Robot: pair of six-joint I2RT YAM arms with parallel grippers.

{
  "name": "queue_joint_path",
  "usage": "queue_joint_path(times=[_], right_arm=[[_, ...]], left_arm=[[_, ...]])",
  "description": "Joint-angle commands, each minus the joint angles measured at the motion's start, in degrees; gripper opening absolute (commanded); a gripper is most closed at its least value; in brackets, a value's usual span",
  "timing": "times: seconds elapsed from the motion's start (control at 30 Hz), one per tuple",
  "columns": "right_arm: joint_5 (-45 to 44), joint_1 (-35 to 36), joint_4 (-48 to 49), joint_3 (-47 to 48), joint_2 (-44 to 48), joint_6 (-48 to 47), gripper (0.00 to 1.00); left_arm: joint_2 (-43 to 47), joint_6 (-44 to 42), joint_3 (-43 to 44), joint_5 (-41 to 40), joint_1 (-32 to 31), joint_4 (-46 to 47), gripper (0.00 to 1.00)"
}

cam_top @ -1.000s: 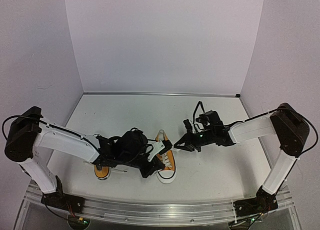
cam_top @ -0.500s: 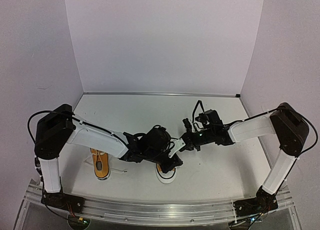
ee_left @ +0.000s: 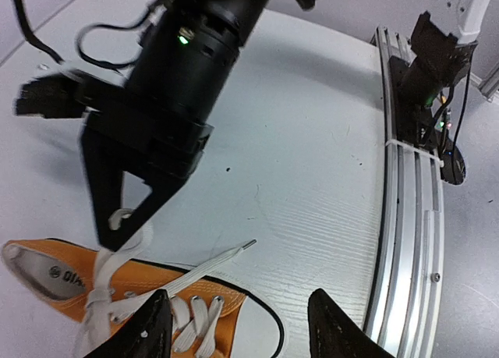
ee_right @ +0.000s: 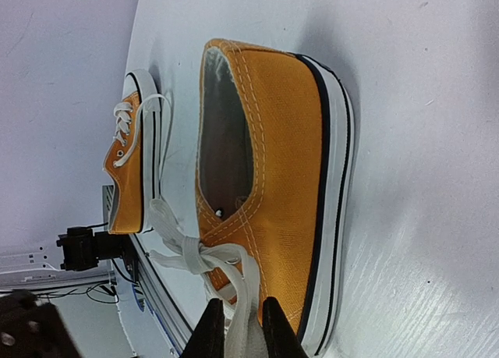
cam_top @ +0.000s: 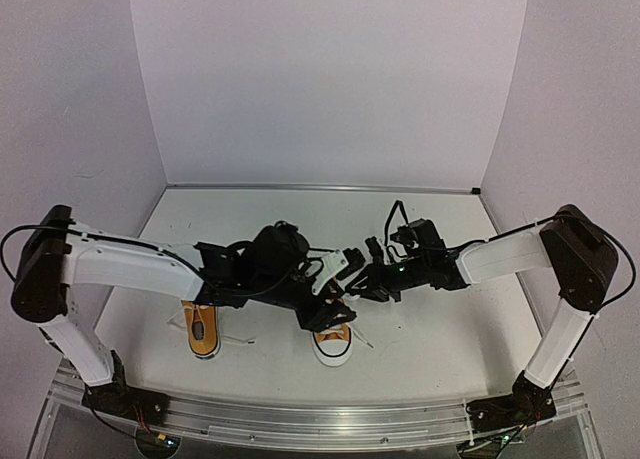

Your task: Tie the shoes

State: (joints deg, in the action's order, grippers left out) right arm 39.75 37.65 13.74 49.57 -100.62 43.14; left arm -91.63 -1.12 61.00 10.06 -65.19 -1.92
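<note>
Two orange-yellow shoes with white laces lie near the front edge: one (cam_top: 203, 331) at the left, the other (cam_top: 333, 341) in the middle. My left gripper (cam_top: 335, 287) hovers over the middle shoe's (ee_left: 195, 315) toe, open, with nothing between its fingers (ee_left: 152, 327). A loose lace end (ee_left: 226, 254) lies across the toe onto the table. My right gripper (ee_right: 242, 331) is at this shoe's (ee_right: 273, 163) tongue, shut on a white lace loop (ee_right: 249, 295) that runs from a knot (ee_right: 195, 256). The right gripper (ee_left: 117, 210) also appears in the left wrist view, pinching that loop.
The metal rail (ee_left: 413, 217) along the table's front edge lies just beyond the shoe's toe. The right arm's base (ee_left: 437, 62) is bolted to it. The other shoe (ee_right: 129, 163) lies parallel, more than two shoe widths away. White walls enclose the back and sides.
My left gripper has opened and let go of the lace, and the left arm has shifted over the middle shoe. The right gripper has stayed almost in place on its loop.
</note>
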Motion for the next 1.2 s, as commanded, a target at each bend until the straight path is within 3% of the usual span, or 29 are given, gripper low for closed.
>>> queue_joint_path(times=[0.0,0.33,0.5,0.73,0.83,0.93,1.07,1.17], right_arm=[[0.6,0.2,0.1,2.3,-0.9,-1.1,0.16],[0.0,0.1,-5.5,5.1,-0.5,-4.8,0.23],[-0.2,-0.9,-6.6,4.7,-0.1,-5.0,0.36],[-0.4,-2.6,-8.3,4.0,0.8,-5.9,0.38],[-0.9,-3.2,-8.9,4.0,0.8,-6.2,0.50],[-0.8,-3.7,-9.2,4.0,0.9,-6.6,0.51],[0.2,-3.8,-9.9,5.1,0.4,-7.8,0.49],[-0.3,-3.8,-12.0,7.0,-0.7,-10.0,0.49]], left_arm=[[8.2,2.7,-6.6,0.1,7.8,-1.8,0.55],[6.6,1.2,-9.4,1.1,11.5,-6.5,0.54],[3.2,-0.1,-8.2,3.5,11.5,-5.8,0.53],[-0.9,-1.1,-5.7,7.0,11.5,-5.9,0.44],[-2.1,-1.2,-5.0,7.3,11.5,-5.6,0.42],[-3.3,-1.2,-4.2,7.5,11.5,-5.0,0.39],[-4.9,-1.4,-3.0,7.3,11.5,-5.2,0.28],[-4.4,-1.6,-3.2,5.9,11.6,-5.7,0.09]])
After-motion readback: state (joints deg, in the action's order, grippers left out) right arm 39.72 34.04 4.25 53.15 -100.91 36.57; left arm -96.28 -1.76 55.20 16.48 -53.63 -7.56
